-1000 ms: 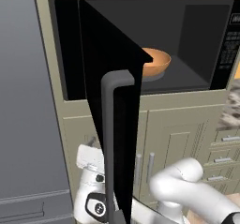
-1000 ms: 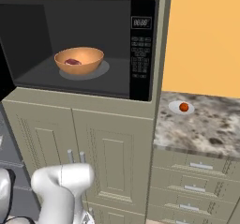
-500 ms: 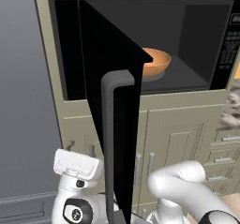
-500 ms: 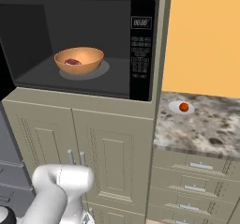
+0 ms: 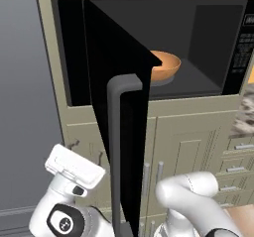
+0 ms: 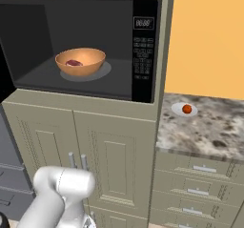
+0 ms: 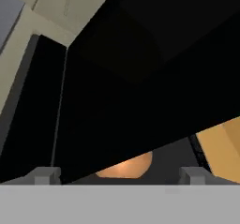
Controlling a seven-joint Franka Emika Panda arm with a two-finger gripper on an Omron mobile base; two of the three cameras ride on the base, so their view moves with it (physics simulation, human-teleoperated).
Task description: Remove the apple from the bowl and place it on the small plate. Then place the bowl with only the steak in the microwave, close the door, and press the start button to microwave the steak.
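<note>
Sitting in microwave (image 6: 143,46), bowl (image 6: 80,61), granite counter (image 6: 209,127) beside, end effector (image 7: 119,175) seemingly wide

Steak (image 6: 74,63) in bowl (image 6: 80,62) inside microwave (image 6: 143,46) — apple (image 6: 187,108) on small plate (image 6: 177,109) (right).

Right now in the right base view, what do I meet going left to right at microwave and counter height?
Steak in the bowl → button panel → plate with the apple on it.

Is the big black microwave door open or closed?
Open. The wide black glass door sticks out toward us, edge-on, and the orange-tan bowl shows uncovered inside the dark microwave.
</note>
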